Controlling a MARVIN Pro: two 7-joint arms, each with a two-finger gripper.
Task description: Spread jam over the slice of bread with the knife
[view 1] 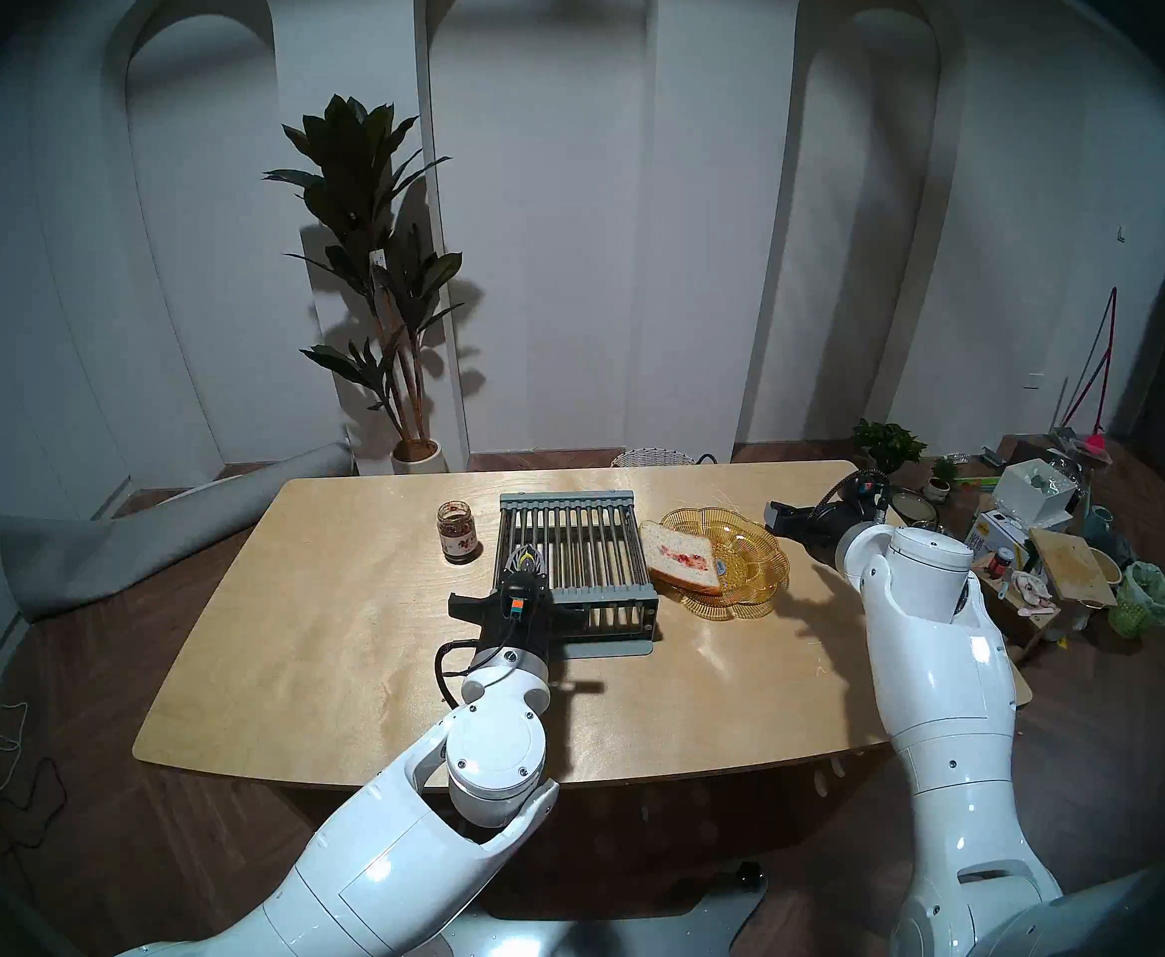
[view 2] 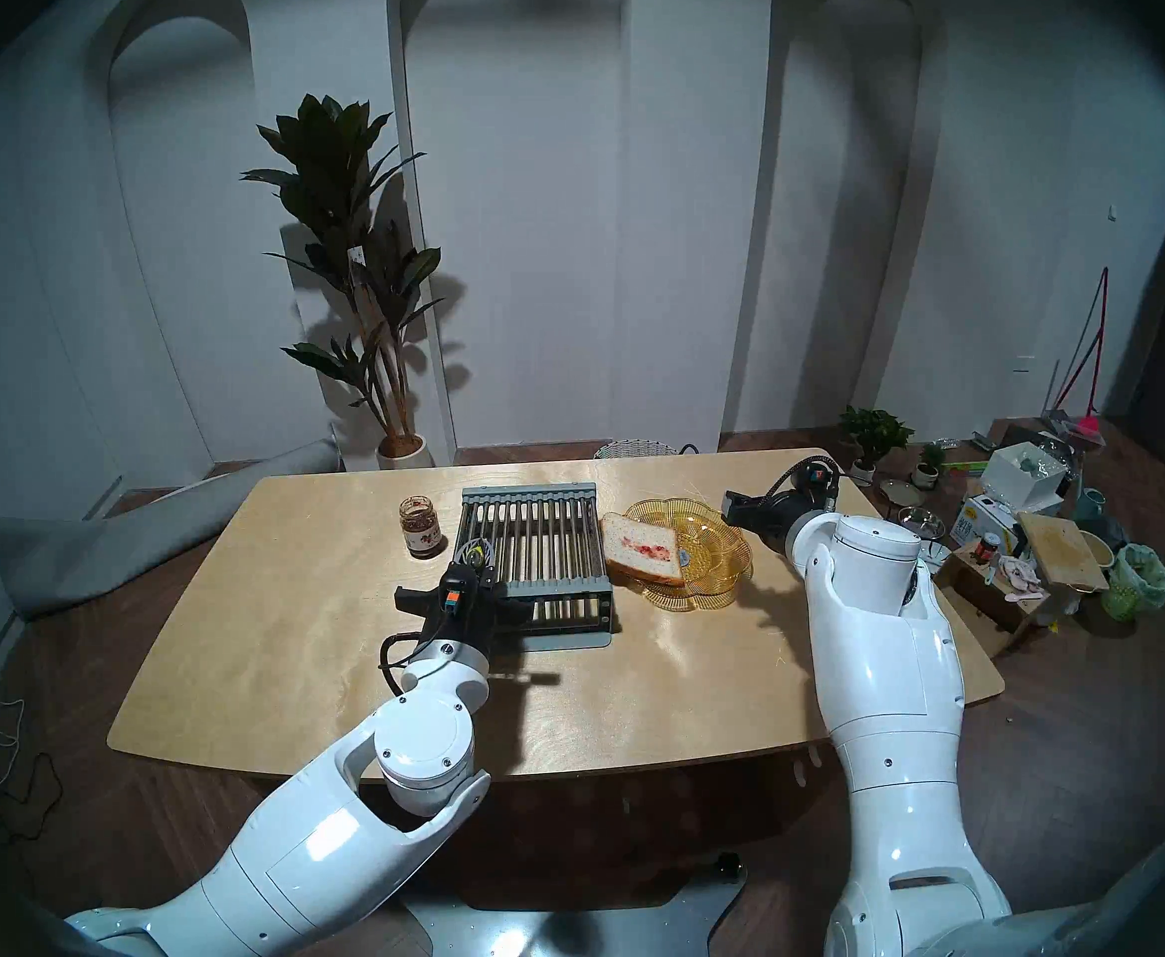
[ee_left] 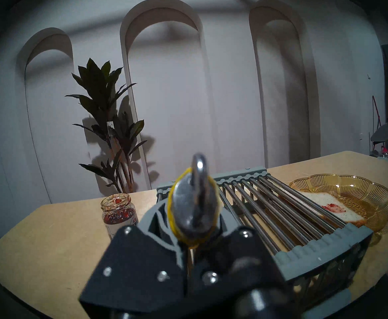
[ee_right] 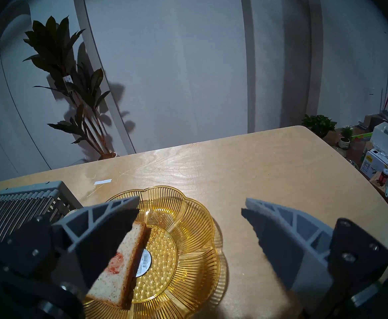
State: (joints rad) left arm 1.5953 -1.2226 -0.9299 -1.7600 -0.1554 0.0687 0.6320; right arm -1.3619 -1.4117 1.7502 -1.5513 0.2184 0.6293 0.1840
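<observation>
I am holding the knife in my left gripper, jaws clamped together on its yellow handle, blade pointing forward and roughly level, so that the flat of the steel is facing the work ahead. I am setting the tool down at the near left corner of the grey dish rack, which is standing at the centre of the wooden table. I judge that this is where the knife is to be left. To the left of the rack, the open jam jar is standing upright, lid off, the dark red jam filling its lower part. To the right of the rack, the slice of bread is leaning on the rim of the amber glass dish, one edge against the rack side, a small red smear showing at its middle only; most of the face is bare, but I am judging the spreading as finished. My right gripper is hanging above the dish with jaws standing wide apart, gripping nothing, probably no longer needed to steady the slice. Beyond the table, a potted plant is standing against a white wall with arched panels; household clutter is lying at the far right.
</observation>
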